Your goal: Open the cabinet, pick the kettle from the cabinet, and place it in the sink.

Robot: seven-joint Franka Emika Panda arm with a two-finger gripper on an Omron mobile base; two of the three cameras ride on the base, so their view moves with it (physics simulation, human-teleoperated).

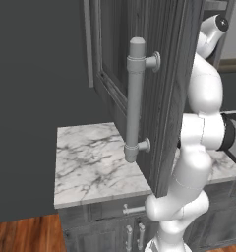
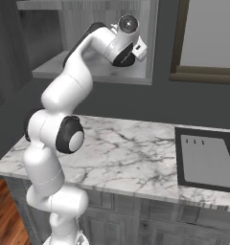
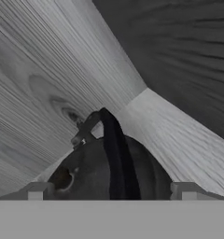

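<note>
Already the cabinet (image 1: 159,74) door stands swung out, so opening is done; grasping, lifting and the sink (image 2: 205,160) are left. Inside on the shelf, the kettle (image 3: 109,168) sits between the spread, empty fingertips of the gripper (image 3: 111,191) (hand view); base views miss it.

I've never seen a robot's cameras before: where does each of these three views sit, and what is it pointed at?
Left base view: behind the arm's left, facing the open cabinet door, its bar handle and the marble counter; the white arm rises at right.
Right base view: behind the arm's right, facing counter and sink; the arm reaches into the cabinet shelf.
Hand view: on the hand, looking at the kettle; the open gripper straddles it.
Shared: both base views show arm, counter and cabinet.
</note>
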